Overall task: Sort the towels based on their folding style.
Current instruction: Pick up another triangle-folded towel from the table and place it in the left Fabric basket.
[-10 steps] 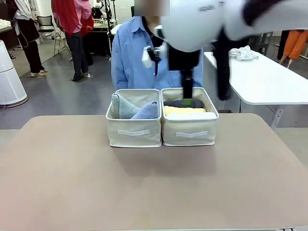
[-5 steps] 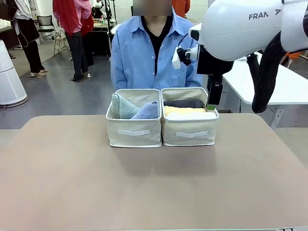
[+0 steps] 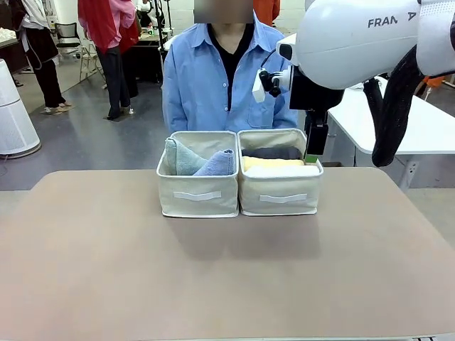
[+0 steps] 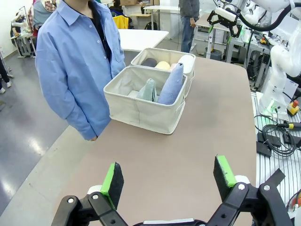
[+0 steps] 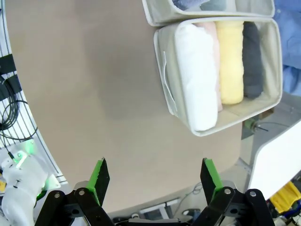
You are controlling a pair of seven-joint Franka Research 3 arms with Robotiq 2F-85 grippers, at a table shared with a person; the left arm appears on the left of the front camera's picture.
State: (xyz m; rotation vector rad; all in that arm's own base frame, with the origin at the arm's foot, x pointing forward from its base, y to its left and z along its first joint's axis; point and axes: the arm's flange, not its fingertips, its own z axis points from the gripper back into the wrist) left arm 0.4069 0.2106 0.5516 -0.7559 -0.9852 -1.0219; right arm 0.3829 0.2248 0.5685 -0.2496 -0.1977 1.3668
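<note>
Two beige fabric baskets stand side by side, touching, at the middle of the far edge of the light brown table [image 3: 227, 270], just in front of a person in a blue shirt [image 3: 213, 78] who stands at that edge. The left beige fabric basket [image 3: 197, 193] holds the two cone-shaped terry towels: the grey-green cone towel [image 3: 183, 158] toward its left side and the pale blue cone towel [image 3: 217, 165] leaning beside it toward the wall shared with the other basket. The right beige fabric basket [image 3: 279, 193] holds the rolled towels lying parallel to the table's far edge: the white roll towel [image 3: 282, 171] nearest the front wall, the pink roll towel [image 5: 212, 56] tucked just behind it, then the yellow roll towel [image 3: 273, 162], and the dark grey roll towel [image 3: 273, 152] against the back wall. The right gripper [image 5: 155, 181] hangs high above the table's far right corner area, beside that basket, its green-padded fingers spread wide with nothing between them. The left gripper [image 4: 170, 180] hovers over the table's left edge, its jaws likewise wide apart and empty.
</note>
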